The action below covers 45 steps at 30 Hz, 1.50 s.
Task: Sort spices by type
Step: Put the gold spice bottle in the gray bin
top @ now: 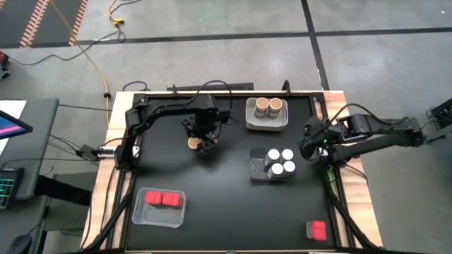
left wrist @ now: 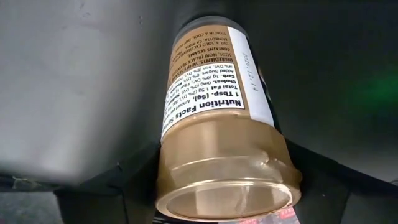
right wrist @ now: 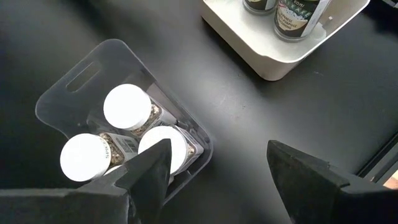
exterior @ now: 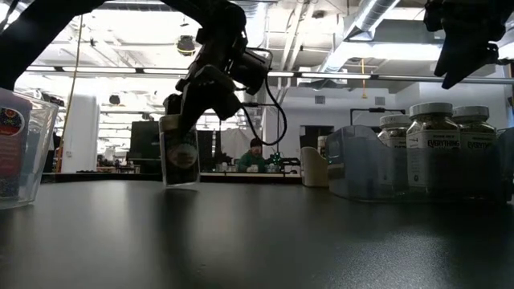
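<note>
My left gripper (top: 203, 143) is shut on a brown-topped spice jar (top: 193, 143) left of the table's middle. In the low view the jar (exterior: 179, 156) hangs under the fingers with its base close to the table; whether it touches I cannot tell. Two more brown-topped jars (top: 268, 106) stand in a white tray (top: 267, 124). Several white-lidded jars (top: 280, 161) stand in a clear tray (top: 257, 168). Two red boxes (top: 162, 200) lie in another clear tray (top: 159, 217). One red box (top: 316, 229) lies on the table, near right. My right gripper (right wrist: 217, 180) hangs open to the right of the white-lidded jars (right wrist: 126, 106). My left gripper pinches the jar between its two fingers (left wrist: 124, 180) at the upper end, on the sides of the brown top (left wrist: 186, 162). The fingers come steeply from above. The jar hangs nearly upright, slightly tilted, top up.
The white tray sits at the far middle, the clear tray of white-lidded jars right of centre, the tray of red boxes near left. Bare black table top (top: 226, 197) lies between them. A raised rim (top: 332, 190) runs along the table's sides.
</note>
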Tool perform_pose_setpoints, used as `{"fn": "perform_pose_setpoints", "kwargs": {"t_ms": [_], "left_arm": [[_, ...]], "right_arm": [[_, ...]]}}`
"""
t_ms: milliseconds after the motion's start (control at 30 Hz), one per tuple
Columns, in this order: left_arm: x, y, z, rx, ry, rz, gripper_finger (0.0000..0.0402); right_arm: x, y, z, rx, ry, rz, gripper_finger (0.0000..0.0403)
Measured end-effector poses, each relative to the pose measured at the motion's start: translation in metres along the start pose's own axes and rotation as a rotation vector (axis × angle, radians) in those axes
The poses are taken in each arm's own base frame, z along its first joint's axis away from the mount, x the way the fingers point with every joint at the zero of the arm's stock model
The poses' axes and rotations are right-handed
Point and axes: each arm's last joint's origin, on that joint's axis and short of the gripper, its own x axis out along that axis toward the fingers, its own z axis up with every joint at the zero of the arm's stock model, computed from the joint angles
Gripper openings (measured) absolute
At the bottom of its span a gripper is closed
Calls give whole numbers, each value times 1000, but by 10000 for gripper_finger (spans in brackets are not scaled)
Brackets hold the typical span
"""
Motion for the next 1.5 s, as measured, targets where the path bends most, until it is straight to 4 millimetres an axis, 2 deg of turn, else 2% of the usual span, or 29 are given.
{"fn": "perform_pose_setpoints", "kwargs": {"t_ms": [733,1033,1167,1300,1500], "left_arm": [[0,-3,5,-31,-54,-17,292],[0,-4,6,1,-67,-13,349],[0,-2,7,-24,-69,-15,354],[-13,-1,-2,-44,-120,6,354],[-48,-8,-31,-86,-359,73,354]], "right_arm": [[0,2,2,9,-20,19,292],[0,2,2,-16,-20,19,292],[0,2,2,-17,-20,19,292],[0,2,2,-17,-20,19,292],[0,2,2,-24,-21,19,292]]}}
